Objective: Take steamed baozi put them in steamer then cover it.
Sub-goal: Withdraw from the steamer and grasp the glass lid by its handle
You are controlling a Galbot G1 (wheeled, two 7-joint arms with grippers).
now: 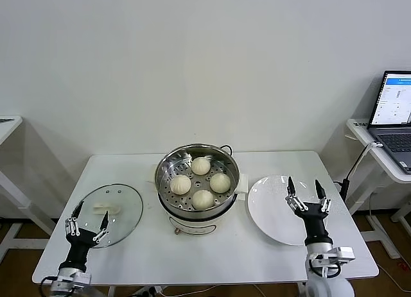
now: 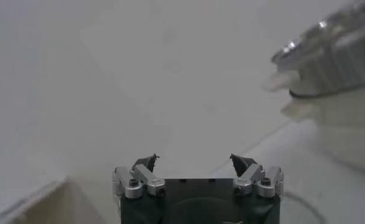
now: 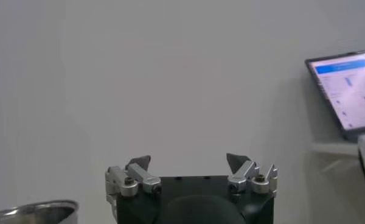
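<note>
So the buns are sorted already and the only bit left looks like the lid, which makes the left side the one to watch. Nearest the camera, the left gripper [image 1: 88, 222] is hanging over the front-left part of the table [image 1: 141, 262], fingers spread wide with nothing between them. The cover [image 1: 110, 215] is lying flat on the table right there, rim down, with its white handle [image 1: 102, 215] just past and slightly right of the fingertips. Being round, it has no long axis, so the handle is the only real grab point. The left wrist view isn't showing the lid, mostly the white wall, with the pot and a bit of table off to one side.

Over on the other side, the right gripper [image 1: 304, 194] is sitting above the near part of the white plate [image 1: 273, 210], pointing forward, also gaping open and carrying nothing. It's way further from the lid, with the pot in between, so I'd bet the left arm does the job.

Middle of the table, a bit further back: the steamer [image 1: 197, 181] with all four steamed baozi [image 1: 201, 166] sitting on the perforated tray. It's to the right of the lid, close but not touching. Laptop [image 1: 392, 114] is on a side desk, far right.
</note>
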